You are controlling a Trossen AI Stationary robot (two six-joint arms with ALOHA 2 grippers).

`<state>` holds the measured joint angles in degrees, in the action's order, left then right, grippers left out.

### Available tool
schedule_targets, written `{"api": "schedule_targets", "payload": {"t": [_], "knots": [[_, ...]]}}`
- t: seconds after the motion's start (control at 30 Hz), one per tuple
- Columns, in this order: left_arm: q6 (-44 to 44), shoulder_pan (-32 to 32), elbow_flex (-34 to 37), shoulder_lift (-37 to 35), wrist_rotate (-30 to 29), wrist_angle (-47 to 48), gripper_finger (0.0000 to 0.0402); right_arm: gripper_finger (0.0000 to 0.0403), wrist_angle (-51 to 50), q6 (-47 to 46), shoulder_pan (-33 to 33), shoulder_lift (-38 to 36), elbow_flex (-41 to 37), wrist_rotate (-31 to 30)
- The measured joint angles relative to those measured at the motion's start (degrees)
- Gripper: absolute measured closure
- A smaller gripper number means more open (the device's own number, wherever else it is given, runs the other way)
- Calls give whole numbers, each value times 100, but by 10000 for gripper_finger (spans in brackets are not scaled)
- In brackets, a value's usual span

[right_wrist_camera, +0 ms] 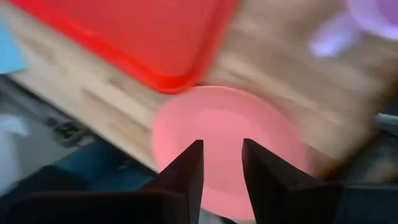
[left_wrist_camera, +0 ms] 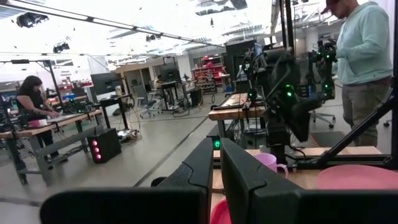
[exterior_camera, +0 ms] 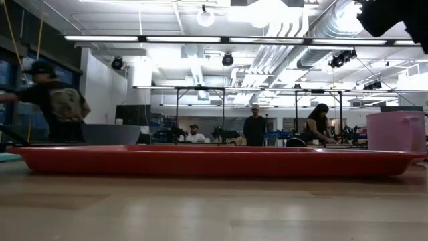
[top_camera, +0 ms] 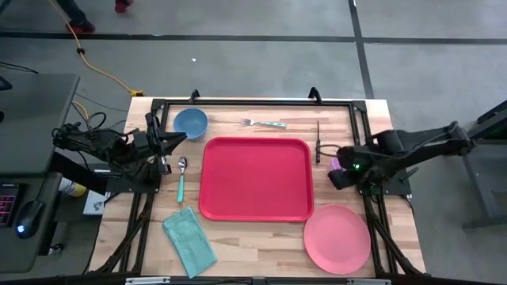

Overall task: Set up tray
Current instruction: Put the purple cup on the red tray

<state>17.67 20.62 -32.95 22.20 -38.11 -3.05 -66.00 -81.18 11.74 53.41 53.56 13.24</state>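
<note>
The red tray (top_camera: 253, 178) lies flat in the middle of the table, with nothing on it. My right gripper (right_wrist_camera: 222, 165) hovers off the tray's right edge, tipped downward, open and with nothing between its fingers; beyond the fingertips lies the round pink plate (right_wrist_camera: 227, 140). A lilac cup (top_camera: 336, 164) stands beside that gripper. My left gripper (left_wrist_camera: 216, 168) waits raised at the table's left side, shut on nothing, pointing level across the tray.
A blue bowl (top_camera: 190, 122) and a fork lie along the far side, a knife right of the tray. A spoon (top_camera: 181, 176) and a teal napkin (top_camera: 190, 241) lie left of the tray. People stand in the room beyond the table.
</note>
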Motion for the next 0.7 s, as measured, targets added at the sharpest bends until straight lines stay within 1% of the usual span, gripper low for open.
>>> {"api": "schedule_targets", "payload": {"t": [0.1, 0.2, 0.27, 0.37, 0.43, 0.5, 0.6, 0.7], "knots": [[2, 1, 0, 0, 0, 25, 341, 316, 1046, -545, 358, 14, -375, -124], [2, 0, 0, 0, 0, 25, 341, 321, 1825, -1139, 898, 26, -668, -696], [6, 0, 0, 0, 0, 26, 341, 325, 2020, -1596, 1335, 33, -785, -1140], [188, 0, 0, 0, 14, 24, 341, 332, 2047, -2259, 1976, 45, -803, -1543], [354, 2, 0, 0, 26, 24, 341, 338, 2013, -2537, 2306, 138, -754, -1594], [486, 1, 0, 0, 26, 24, 341, 347, 1855, -2692, 2545, 356, -604, -1517], [631, 0, 0, 0, 28, 24, 341, 364, 1186, -2823, 2829, 834, -218, -1330], [771, 2, 0, 0, 28, 24, 341, 380, 402, -2903, 3098, 1437, 258, -1300]]}}
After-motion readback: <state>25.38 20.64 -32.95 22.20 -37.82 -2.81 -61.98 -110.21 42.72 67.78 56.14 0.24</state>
